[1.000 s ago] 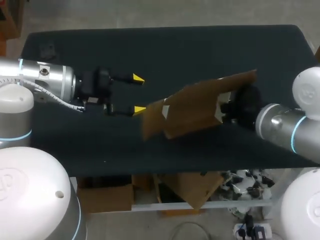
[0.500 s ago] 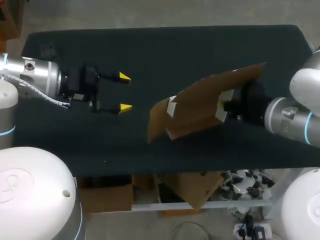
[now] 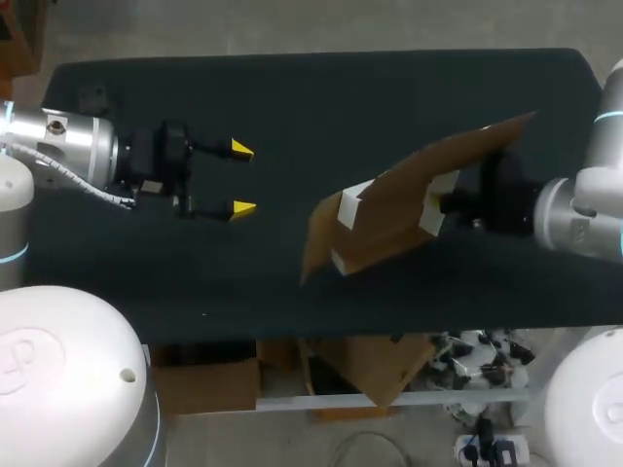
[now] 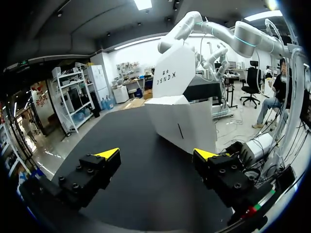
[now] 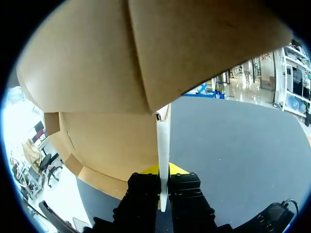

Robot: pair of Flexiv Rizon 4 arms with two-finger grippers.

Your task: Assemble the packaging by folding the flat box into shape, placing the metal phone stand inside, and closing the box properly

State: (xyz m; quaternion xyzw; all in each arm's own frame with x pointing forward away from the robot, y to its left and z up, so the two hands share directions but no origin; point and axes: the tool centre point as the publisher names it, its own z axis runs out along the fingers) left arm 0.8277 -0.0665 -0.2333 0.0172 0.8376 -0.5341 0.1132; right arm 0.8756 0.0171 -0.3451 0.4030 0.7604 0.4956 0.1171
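The box (image 3: 389, 209) is half-folded, white outside and brown on its inner faces. It is held above the table (image 3: 341, 88), about 4 o'clock from the table's middle in the head view. The right gripper (image 3: 440, 206) pinches it at its 3 o'clock end. There the yellow tips are hidden behind a white flap, and I cannot tell whether the box's lowest corner touches the table. In the right wrist view the box (image 5: 112, 82) fills nearly everything ahead and hides much of the table. The right gripper (image 5: 161, 171) has its fingers pressed together on a thin white panel edge standing between them.

Seen from the head view, the box's long axis runs from 8 o'clock to 2 o'clock, with the 2 o'clock corner raised. In the left wrist view the box (image 4: 182, 114) stands ahead of the left gripper (image 4: 156, 155), white faces toward it, one flap upright. The right arm (image 4: 228, 31) arches in behind it.

The left gripper (image 3: 240, 179) hovers at 9 o'clock of the box, well apart from it, its fingers spread wide with nothing between them. A small dark thing (image 3: 94, 95) near the table's 10 o'clock corner is too dim to make out.

Since a second ago the box has shifted toward 3 o'clock with the right arm and tilted more steeply. The left gripper drew back toward 9 o'clock, then held still over the last half second — the gap between them has widened.
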